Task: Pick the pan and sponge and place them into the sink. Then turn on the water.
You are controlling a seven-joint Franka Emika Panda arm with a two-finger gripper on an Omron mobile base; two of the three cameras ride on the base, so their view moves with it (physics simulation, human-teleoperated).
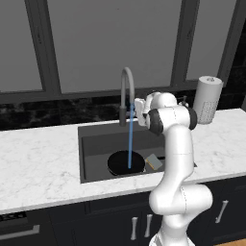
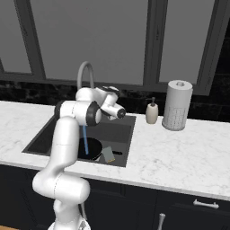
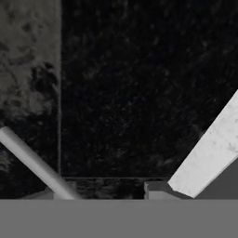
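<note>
- Pan [image 1: 126, 163] is sitting on the bottom of the sink [image 1: 96, 144], round and black, with its handle pointing off to the right behind the arm.
- Sponge [image 1: 153, 162] is in the basin too, right up against the pan's right edge, tilted a bit, grey face with the yellow side showing.
- Water [image 1: 130, 139] is on: a thin blue stream drops straight from the arched faucet [image 1: 126, 89] into the middle of the pan.
- Pincer [image 1: 139, 106] is up behind the sink near the faucet, above the basin's back edge. Honestly can't tell how its jaws stand, and nothing looks held in it.
- On the marble tabletop [image 2: 179, 152] right of the sink: a small soap bottle [image 2: 152, 112] and a paper towel roll [image 2: 177, 105], just beside each other.
</note>
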